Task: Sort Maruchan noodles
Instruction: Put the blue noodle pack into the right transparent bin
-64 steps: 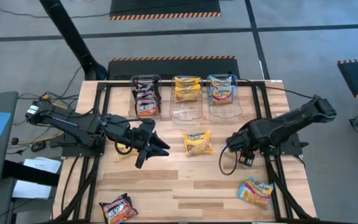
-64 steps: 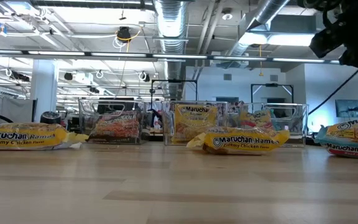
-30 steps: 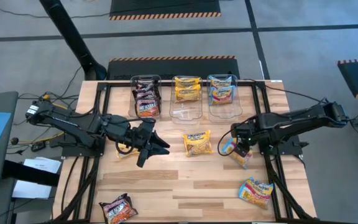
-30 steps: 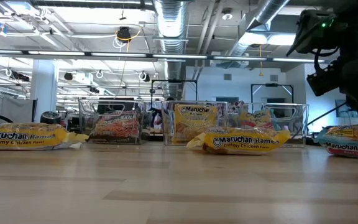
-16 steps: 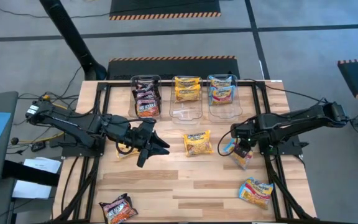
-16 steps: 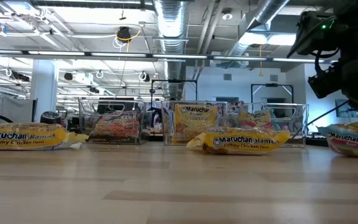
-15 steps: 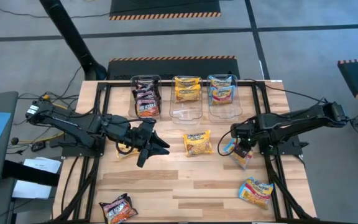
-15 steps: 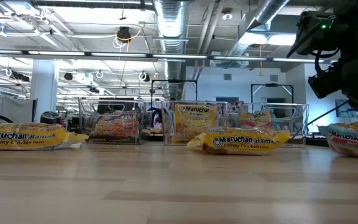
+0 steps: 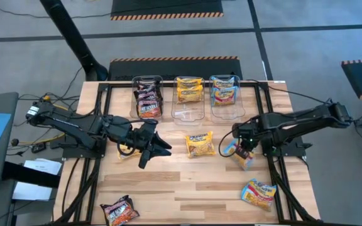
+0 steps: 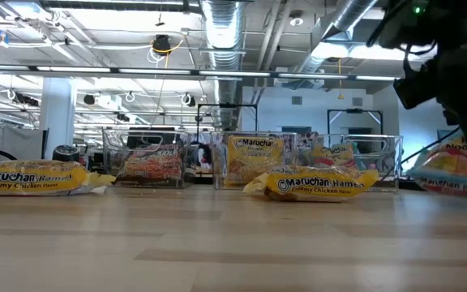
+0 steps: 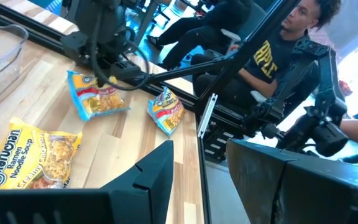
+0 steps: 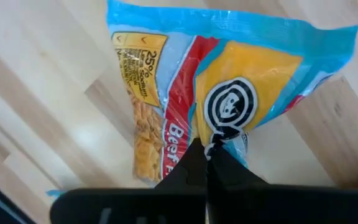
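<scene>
Wooden table [image 9: 168, 182], high view — right gripper [image 9: 242, 150] at 3 o'clock, clamped on a blue packet [image 9: 239, 155]; left gripper [image 9: 156, 149] at 9 o'clock, fingers apart, empty. Right wrist view — fingers pinch the blue packet [image 12: 216, 93].

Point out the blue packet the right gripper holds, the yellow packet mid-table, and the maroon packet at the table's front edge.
Blue packet [image 12: 241, 93], right wrist view: yellow panel on its face.
Yellow packet [image 9: 200, 144], high view: centre of its face.
Maroon packet [image 9: 119, 210], high view: centre of its face.
</scene>
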Available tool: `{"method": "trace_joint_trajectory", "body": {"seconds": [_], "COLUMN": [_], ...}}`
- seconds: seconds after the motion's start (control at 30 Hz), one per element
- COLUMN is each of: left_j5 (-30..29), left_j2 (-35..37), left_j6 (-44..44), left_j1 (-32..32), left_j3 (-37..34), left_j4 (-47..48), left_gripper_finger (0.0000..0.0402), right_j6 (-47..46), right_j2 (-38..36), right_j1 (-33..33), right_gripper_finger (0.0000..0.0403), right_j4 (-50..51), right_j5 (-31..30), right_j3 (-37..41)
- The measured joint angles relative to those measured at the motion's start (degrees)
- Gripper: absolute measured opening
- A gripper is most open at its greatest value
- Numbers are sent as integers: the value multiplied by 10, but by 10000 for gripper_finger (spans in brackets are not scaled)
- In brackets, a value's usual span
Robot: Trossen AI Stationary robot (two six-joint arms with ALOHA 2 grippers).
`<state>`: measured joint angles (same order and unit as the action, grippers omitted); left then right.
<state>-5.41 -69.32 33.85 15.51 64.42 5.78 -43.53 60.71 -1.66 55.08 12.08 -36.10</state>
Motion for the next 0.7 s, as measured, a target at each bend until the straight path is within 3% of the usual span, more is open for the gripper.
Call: {"method": "trace_joint_trajectory", "body": {"seconds": [0.7], "left_j5": [2], "left_j2": [0], "left_j6": [-4], "left_j1": [-72], "left_j3": [0], "left_j4": [30], "left_gripper_finger": [137], "right_j6": [-17], "right_j2": [0], "right_j1": [-98], "right_gripper_finger": [3], "right_j4": [130], "right_j5": [-114], "right_j3": [-187]}}
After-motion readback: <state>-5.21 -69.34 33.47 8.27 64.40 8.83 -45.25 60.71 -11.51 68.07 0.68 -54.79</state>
